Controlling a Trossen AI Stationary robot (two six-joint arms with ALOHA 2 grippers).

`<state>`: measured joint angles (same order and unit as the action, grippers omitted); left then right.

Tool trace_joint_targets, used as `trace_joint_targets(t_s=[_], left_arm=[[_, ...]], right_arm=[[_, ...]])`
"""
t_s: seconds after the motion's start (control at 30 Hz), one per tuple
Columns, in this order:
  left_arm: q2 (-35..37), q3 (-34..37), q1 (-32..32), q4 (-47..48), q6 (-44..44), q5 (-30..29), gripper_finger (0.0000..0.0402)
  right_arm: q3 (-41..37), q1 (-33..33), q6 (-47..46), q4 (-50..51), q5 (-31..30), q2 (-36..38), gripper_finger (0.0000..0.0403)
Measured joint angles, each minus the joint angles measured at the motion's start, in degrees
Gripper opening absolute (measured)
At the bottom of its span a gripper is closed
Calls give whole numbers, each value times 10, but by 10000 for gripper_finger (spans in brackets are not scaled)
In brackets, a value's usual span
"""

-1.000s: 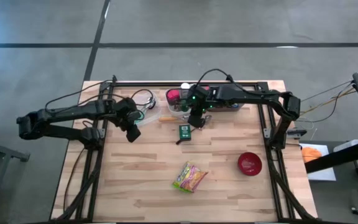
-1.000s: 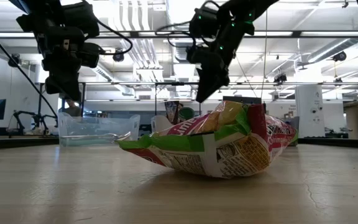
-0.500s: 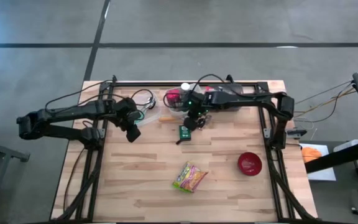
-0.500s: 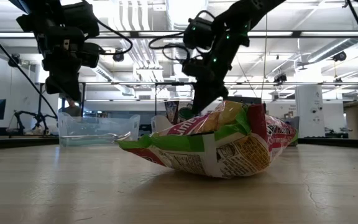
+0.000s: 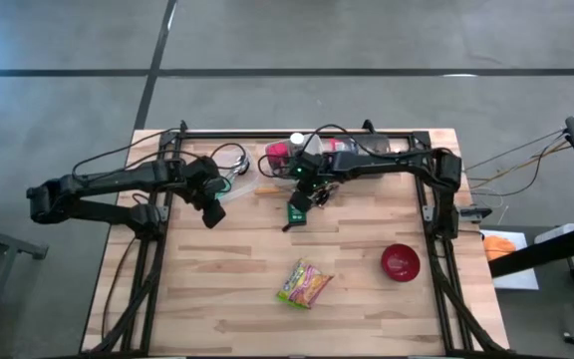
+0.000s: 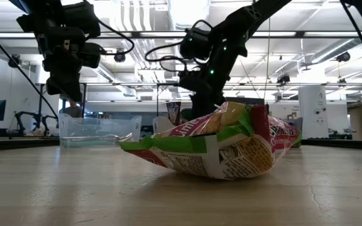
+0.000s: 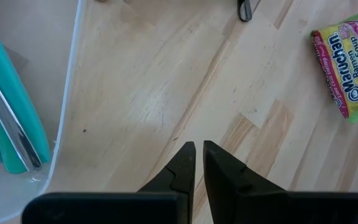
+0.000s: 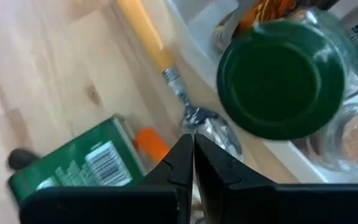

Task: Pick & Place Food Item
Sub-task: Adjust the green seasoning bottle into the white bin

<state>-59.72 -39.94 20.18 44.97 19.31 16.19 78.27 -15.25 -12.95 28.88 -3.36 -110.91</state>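
Though hidden overhead, the right gripper's (image 8: 192, 155) fingers show pressed together above a spoon (image 8: 194, 118).

I see a Maruchan ramen noodle packet (image 5: 304, 283) lying flat on the bare wooden table, toward its front middle, well apart from everything else. Its wrapper is yellow and green with pink-red ends, crinkled and puffed. It looks sealed, though I can't be sure. From table level it (image 6: 222, 147) bulges upward in the middle.
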Motion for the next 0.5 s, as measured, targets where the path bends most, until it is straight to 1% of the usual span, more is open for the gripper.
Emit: trace_joint_targets(t_s=[0.17,0.5], left_arm=[[0,0,0,0,0,0,35],[0,0,0,0,0,0,35]], right_arm=[[2,0,-2,-23,-33,1,12],[2,-9,-1,-44,-40,3,12]])
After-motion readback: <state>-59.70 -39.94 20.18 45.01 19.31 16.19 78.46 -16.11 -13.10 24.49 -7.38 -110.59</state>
